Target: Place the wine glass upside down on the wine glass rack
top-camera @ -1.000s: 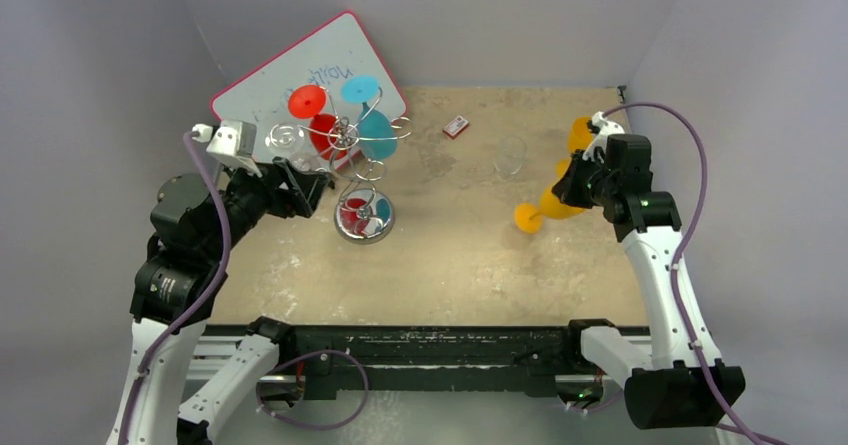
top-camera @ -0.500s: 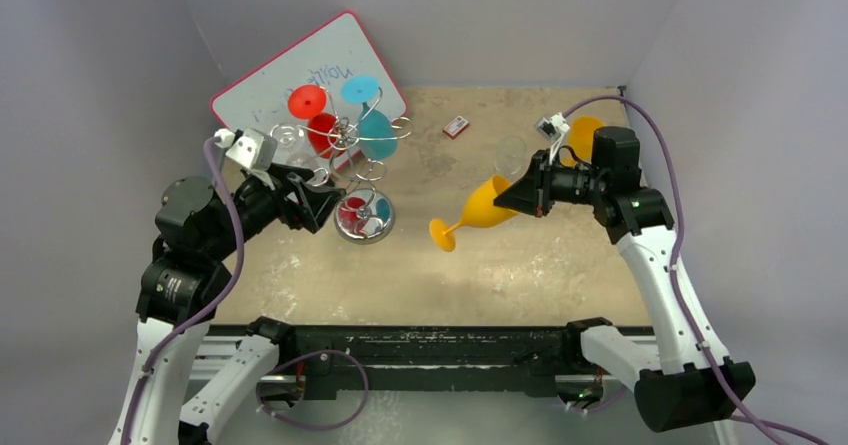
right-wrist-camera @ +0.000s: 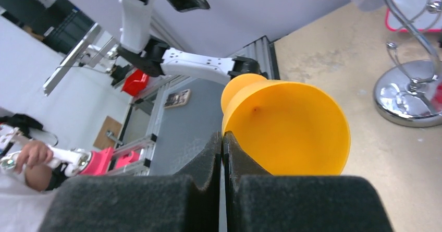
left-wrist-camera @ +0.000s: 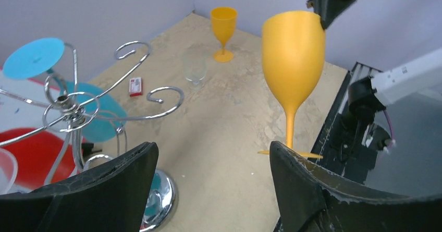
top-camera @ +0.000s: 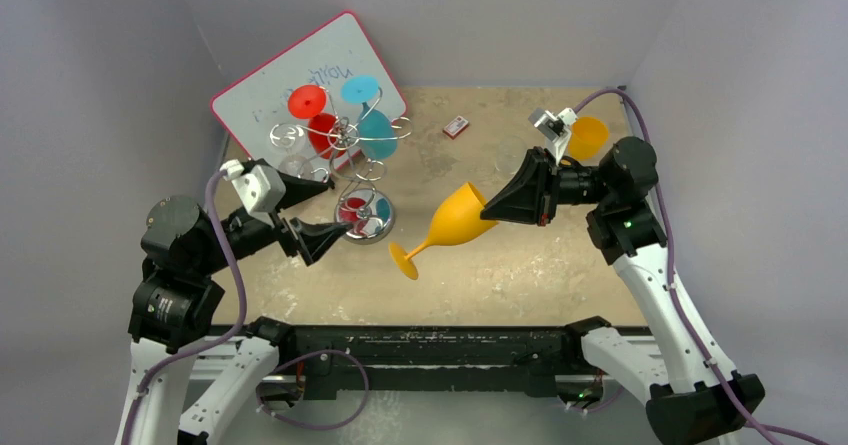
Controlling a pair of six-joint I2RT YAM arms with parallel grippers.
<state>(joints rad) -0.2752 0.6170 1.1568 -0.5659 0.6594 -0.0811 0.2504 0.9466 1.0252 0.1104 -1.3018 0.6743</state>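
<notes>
Right gripper (top-camera: 492, 205) is pinching the rim of the orange wine glass (top-camera: 452, 221) with its jaws fully closed, so you are holding it tilted in the air above the middle of the table (top-camera: 560, 255), foot pointing toward the left gripper (top-camera: 330, 235). That one is waiting wide open and empty beside the rack (top-camera: 370, 225), probably to take the stem. The glass is looking opaque, smooth and plastic-like.

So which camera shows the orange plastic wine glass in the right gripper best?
Left wrist view: the orange plastic wine glass shows side on, bowl, stem and foot. The top view shows it whole but small and tilted; the right wrist view only its rim and inside.
</notes>
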